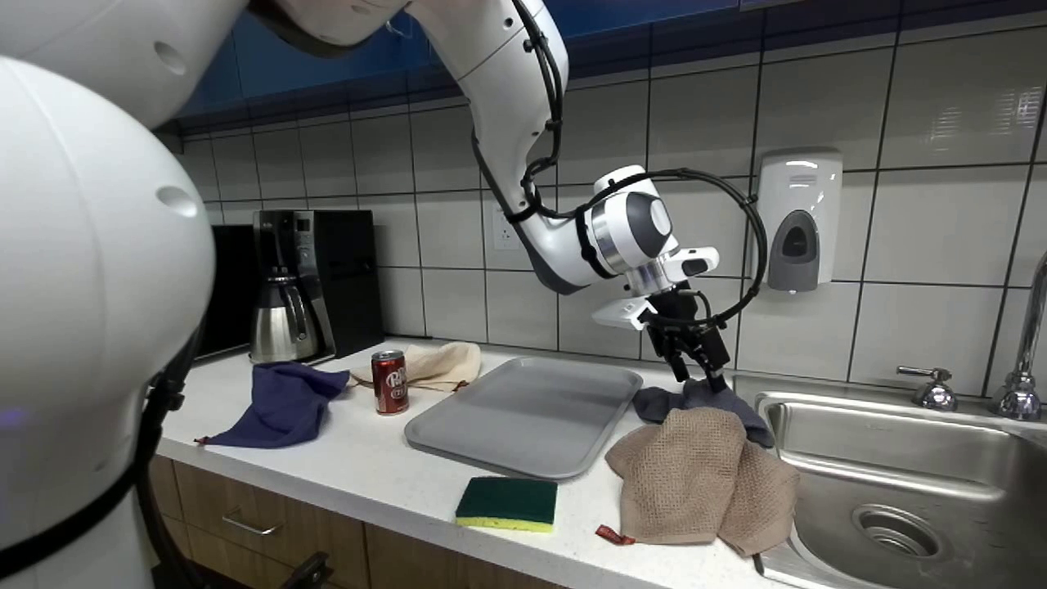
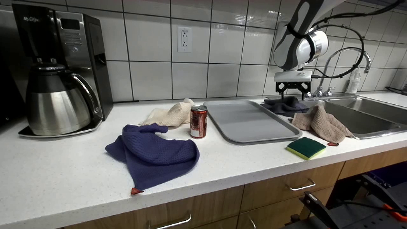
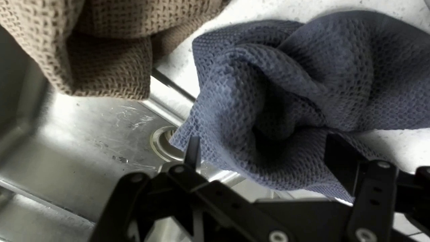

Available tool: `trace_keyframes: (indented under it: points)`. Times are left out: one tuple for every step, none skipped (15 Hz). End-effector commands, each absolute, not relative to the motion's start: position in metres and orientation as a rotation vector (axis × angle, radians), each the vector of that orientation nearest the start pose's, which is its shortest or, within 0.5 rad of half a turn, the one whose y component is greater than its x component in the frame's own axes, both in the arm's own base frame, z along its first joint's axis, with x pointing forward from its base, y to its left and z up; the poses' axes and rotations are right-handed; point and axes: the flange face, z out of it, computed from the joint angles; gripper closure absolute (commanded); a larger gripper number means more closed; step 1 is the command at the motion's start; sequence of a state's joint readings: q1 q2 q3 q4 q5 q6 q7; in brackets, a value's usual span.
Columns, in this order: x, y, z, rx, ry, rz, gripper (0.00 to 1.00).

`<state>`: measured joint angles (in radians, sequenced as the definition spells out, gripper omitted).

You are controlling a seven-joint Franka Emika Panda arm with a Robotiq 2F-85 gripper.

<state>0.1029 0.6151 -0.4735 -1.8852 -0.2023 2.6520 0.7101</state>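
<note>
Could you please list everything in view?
Counter: 1, white, against tiled wall
Sink: 1, silver, in counter
Tray: 1, grey, on counter
Can: 1, red, beside tray
Slate cloth: 1, grey-blue, by tray
Tan cloth: 1, brown, sink edge
Navy cloth: 1, navy, counter front
Cream cloth: 1, cream, behind can
Sponge: 1, green-yellow, counter edge
Coffee maker: 1, black, by wall
Carafe: 1, silver, in coffee maker
Faucet: 1, silver, behind sink
Dispenser: 1, white, on wall
Bottle: 1, pale, behind sink
Outlet: 1, white, on wall
Drawers: several, brown, under counter
Cabinets: count unclear, blue, overhead
Gripper: 1, black, open, at slate cloth
Arm: 1, white, above counter
</note>
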Motion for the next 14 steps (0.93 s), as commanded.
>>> trace_keyframes:
  points:
    - [0.623,-0.207,0.245,-3.152,1.344,-0.45,0.0]
    - [0.622,-0.205,0.247,-3.152,1.334,-0.454,0.0]
    - [0.622,-0.203,0.249,-3.151,1.326,-0.458,0.0]
    - [0.621,-0.201,0.251,-3.151,1.318,-0.464,0.0]
    - [0.62,-0.198,0.253,-3.151,1.304,-0.468,0.0]
    - [0.62,-0.195,0.254,-3.152,1.293,-0.472,0.0]
    - [0.619,-0.192,0.256,-3.151,1.277,-0.475,0.0]
    - [0.618,-0.188,0.258,-3.151,1.262,-0.478,0.0]
    - [0.617,-0.183,0.26,-3.152,1.24,-0.48,0.0]
    - [0.615,-0.177,0.262,-3.153,1.218,-0.48,0.0]
    - [0.614,-0.173,0.263,-3.154,1.197,-0.48,0.0]
    - [0.612,-0.167,0.265,-3.153,1.174,-0.475,0.0]
    - [0.61,-0.162,0.266,-3.154,1.151,-0.473,0.0]
    - [0.608,-0.157,0.268,-3.155,1.127,-0.47,0.0]
